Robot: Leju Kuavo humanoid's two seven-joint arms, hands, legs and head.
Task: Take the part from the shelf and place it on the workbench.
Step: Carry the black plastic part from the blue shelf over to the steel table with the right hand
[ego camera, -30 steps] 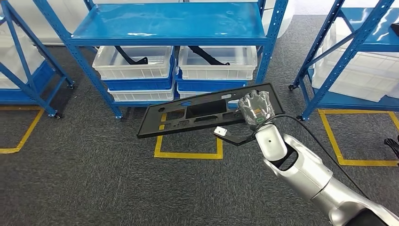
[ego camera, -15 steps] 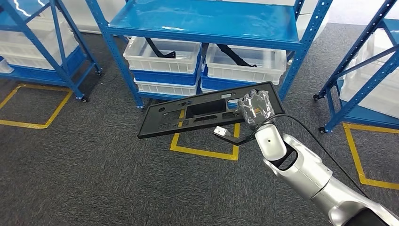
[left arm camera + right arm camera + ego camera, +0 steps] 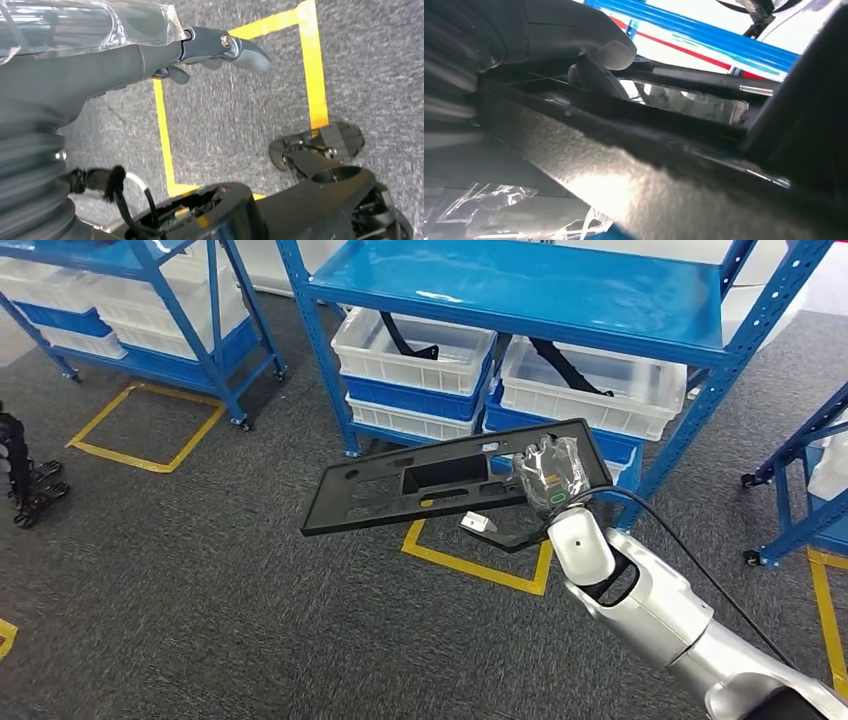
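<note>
The right robot hand (image 3: pixel 548 475) was clamped on one end of the long black panel (image 3: pixel 440 480), the part itself, which jutted out level over the carpet, well clear of the blue shelf (image 3: pixel 520 290). In the right wrist view the thumb (image 3: pixel 589 45) pressed down on the panel's edge. With all that length hanging off one end, I judged the carry called for a firm wrist and a slow turn, keeping the free end away from the shelf posts. A white wrist camera on a rigid black bracket showed under the panel. The left robot hand (image 3: pixel 150 55) hung low over the floor, holding nothing, fingers apart. No workbench to set the part on was in sight. Around stood more blue racks, white bins (image 3: pixel 415 350) holding dark curved parts, and yellow tape squares (image 3: pixel 480 565) on grey carpet.
</note>
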